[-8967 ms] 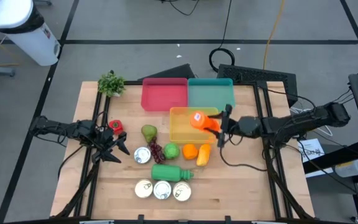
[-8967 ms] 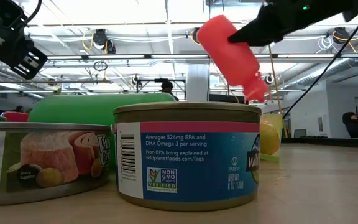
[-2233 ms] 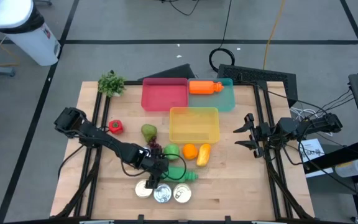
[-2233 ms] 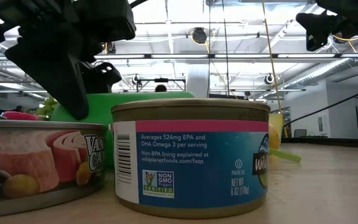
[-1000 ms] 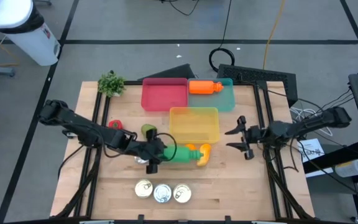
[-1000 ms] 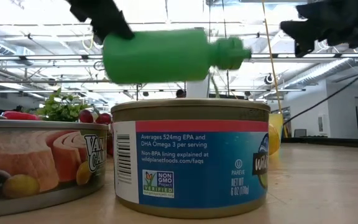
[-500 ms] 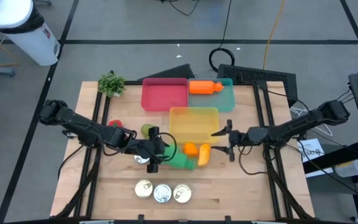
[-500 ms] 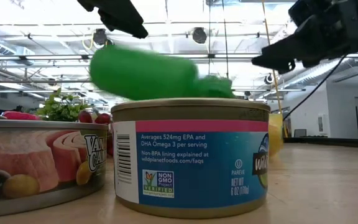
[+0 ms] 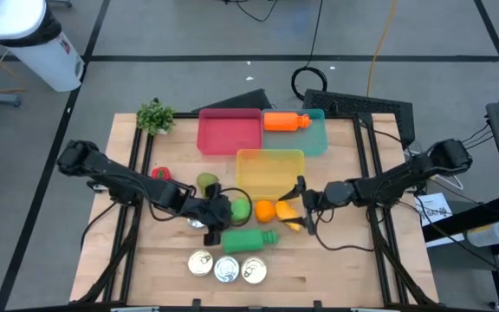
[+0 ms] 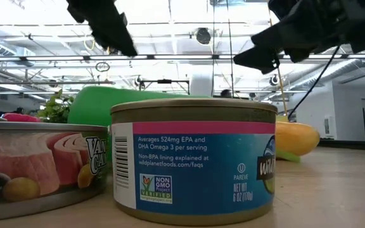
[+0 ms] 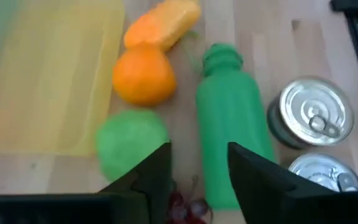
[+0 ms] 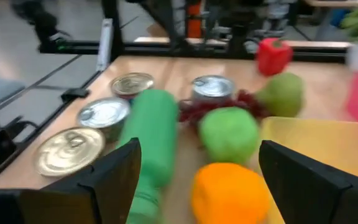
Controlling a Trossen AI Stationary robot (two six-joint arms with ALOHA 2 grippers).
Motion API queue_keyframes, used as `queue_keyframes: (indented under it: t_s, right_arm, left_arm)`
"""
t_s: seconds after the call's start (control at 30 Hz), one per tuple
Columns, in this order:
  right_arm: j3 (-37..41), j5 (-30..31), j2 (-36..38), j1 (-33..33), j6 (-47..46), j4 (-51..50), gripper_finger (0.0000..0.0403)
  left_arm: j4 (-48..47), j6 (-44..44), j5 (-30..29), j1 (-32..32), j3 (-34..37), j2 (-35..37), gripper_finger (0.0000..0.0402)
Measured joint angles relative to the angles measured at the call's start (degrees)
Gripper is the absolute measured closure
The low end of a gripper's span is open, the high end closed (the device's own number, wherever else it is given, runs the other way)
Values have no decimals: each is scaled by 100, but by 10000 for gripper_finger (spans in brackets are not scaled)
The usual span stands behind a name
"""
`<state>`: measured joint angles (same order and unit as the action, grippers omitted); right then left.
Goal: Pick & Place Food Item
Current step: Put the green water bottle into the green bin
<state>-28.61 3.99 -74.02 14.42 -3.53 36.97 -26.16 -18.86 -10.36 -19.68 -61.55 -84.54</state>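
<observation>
A green bottle (image 9: pixel 245 240) lies on its side on the table just beyond the cans, cap toward the table's right; the left wrist view shows the bottle (image 11: pixel 232 146) too. My left gripper (image 9: pixel 216 224) hovers open above its base end (image 11: pixel 197 158). An orange (image 9: pixel 265 209), a green apple (image 9: pixel 239 208) and a yellow-orange fruit (image 9: pixel 289 215) lie near the yellow tray. My right gripper (image 9: pixel 300 206) is wide open over the yellow-orange fruit, facing the orange (image 12: pixel 229 193). In the low view the left gripper (image 10: pixel 103 25) and the right gripper (image 10: pixel 265 54) both hang above the table.
Three cans (image 9: pixel 226 267) stand at the near edge, and a fourth (image 9: pixel 199 217) sits under the left arm. The yellow tray (image 9: pixel 271 172), the red tray (image 9: pixel 229 132) and a teal tray holding an orange bottle (image 9: pixel 286 121) lie farther back. A red pepper (image 9: pixel 160 174), a pear (image 9: pixel 206 182) and a plant (image 9: pixel 154 114) are on the left.
My left gripper carried the green bottle in the air, brought it down toward the near edge and let go; the bottle now lies flat on the table beyond the cans. My right gripper moved toward the table's left, up to the yellow-orange fruit and the orange.
</observation>
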Motion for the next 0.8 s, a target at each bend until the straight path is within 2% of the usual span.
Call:
queue_keyframes:
  t_s: [0.1, 0.23, 0.37, 0.5, 0.7, 0.8]
  right_arm:
    - [-230, 42, -340, 192, 184, -1, 92]
    - [-617, 43, -853, 439, 249, -82, 92]
    - [-997, 47, -1139, 608, 369, -506, 95]
    - [-1140, 77, -1171, 630, 606, -678, 100]
    - [-1120, 503, -1052, 600, 620, -896, 99]
    - [-1134, 518, -1015, 546, 619, -966, 99]
  left_arm:
    - [146, -275, 173, -38, -5, -106, 183]
    - [232, -115, 810, -182, -3, -259, 120]
    - [450, -50, 822, -381, -3, -440, 80]
    - [656, -200, 649, -407, 6, -785, 61]
    - [552, -501, 1004, -244, -87, -1395, 56]
    - [513, -607, 1191, -142, -108, -1553, 61]
